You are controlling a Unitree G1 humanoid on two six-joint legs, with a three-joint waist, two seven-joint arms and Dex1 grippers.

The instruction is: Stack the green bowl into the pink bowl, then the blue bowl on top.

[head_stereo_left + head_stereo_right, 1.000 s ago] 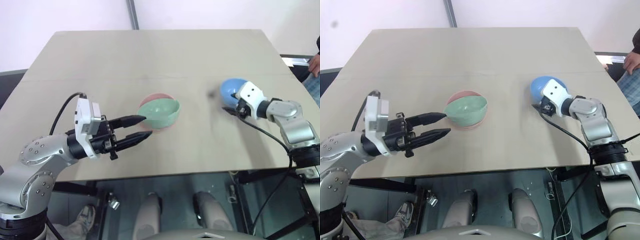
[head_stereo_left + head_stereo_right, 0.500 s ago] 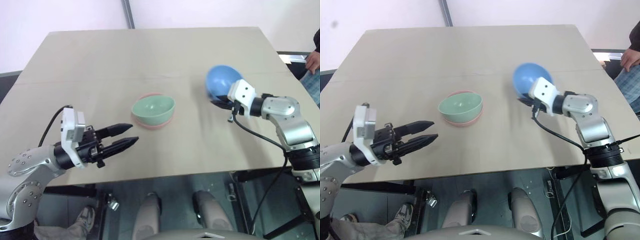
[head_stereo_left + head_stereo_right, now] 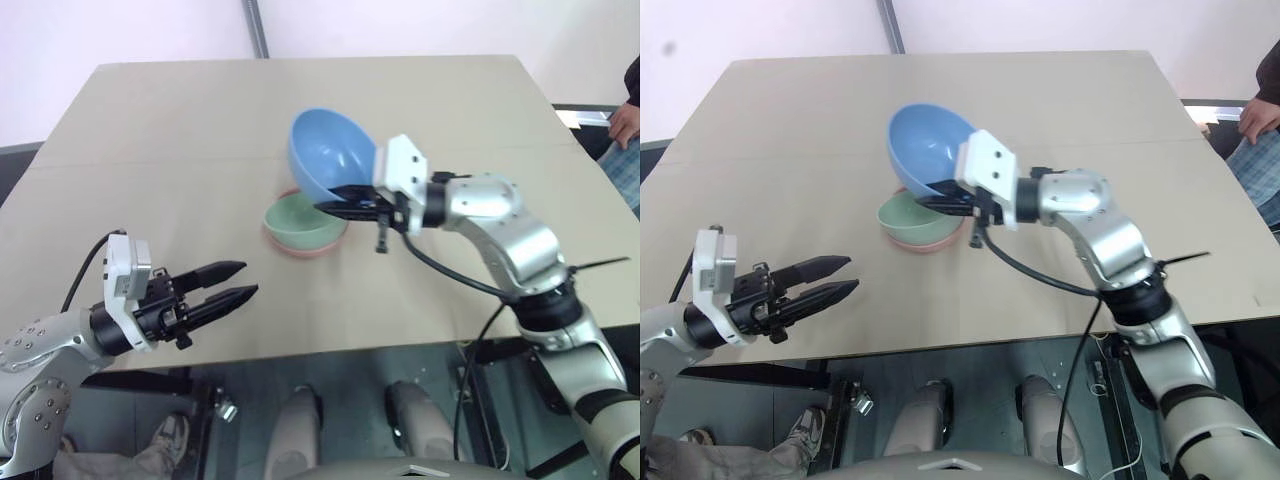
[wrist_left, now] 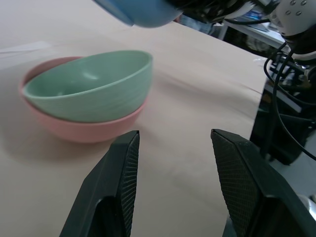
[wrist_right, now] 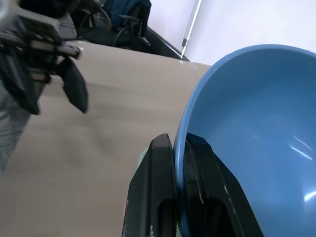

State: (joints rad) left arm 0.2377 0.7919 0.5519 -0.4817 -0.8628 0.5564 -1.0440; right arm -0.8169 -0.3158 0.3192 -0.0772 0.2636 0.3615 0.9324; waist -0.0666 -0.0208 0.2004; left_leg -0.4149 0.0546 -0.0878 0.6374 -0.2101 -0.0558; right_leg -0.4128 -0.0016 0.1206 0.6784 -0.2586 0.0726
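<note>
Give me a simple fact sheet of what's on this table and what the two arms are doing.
green bowl: nested in the pink bowl
blue bowl: held in the air, tilted, above the stack
right end effector: shut on the blue bowl's rim
left end effector: open, empty, apart from the stack
table: tan
stage: blue bowl not yet placed

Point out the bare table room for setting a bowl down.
Bare table lies behind and left of the green bowl in the pink bowl, and right of them. Crowded: above that stack, where the right hand holds the blue bowl.
</note>
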